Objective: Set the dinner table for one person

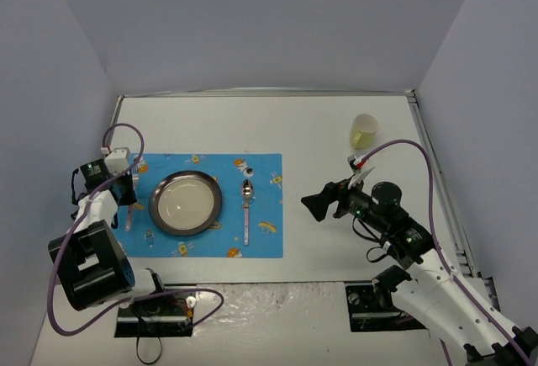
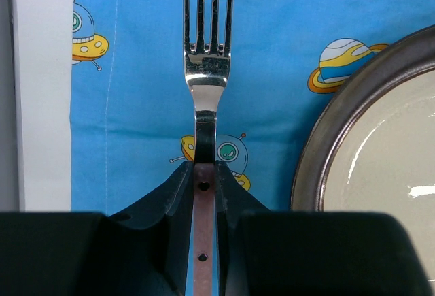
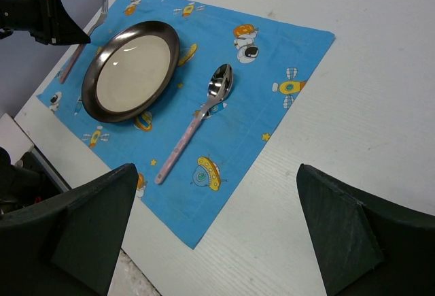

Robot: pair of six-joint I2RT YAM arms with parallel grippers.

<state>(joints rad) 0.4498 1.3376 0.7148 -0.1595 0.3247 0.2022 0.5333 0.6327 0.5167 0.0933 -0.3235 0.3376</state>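
Note:
On the white dinner table (image 1: 328, 130) lies a blue cartoon mat (image 1: 262, 183) with a dark-rimmed plate (image 1: 186, 203) on it. A pink-handled spoon (image 1: 246, 210) lies on the mat to the right of the plate. At the mat's left edge my left gripper (image 2: 205, 173) is shut on the pink handle of a fork (image 2: 207, 85). The tines point away from the gripper, low over the mat and beside the plate rim (image 2: 314, 167). Right of the mat, my right gripper (image 3: 216, 173) hangs open above the table, holding nothing.
A pale yellow cup (image 1: 364, 130) stands at the back right of the table. Grey walls close in the back and both sides. The arm bases and cables sit along the near edge.

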